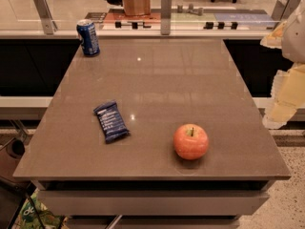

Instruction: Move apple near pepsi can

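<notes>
- One apple (191,141) at the bench (200,75) front; one pepsi can (88,37) upright, far-left corner.
- One blue wrapper (111,122) lies flat.
- My tool (287,87) at right edge; it is open and empty.

The pincer (287,95), at far right, is cut off by the picture's edge.

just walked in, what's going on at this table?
The apple is not picked up yet; it sits front right on the table. The robot's hand hangs off the table's right side, away from the apple. The pepsi can stands upright at the far left corner, with a blue snack bar wrapper lying roughly between them.
</notes>
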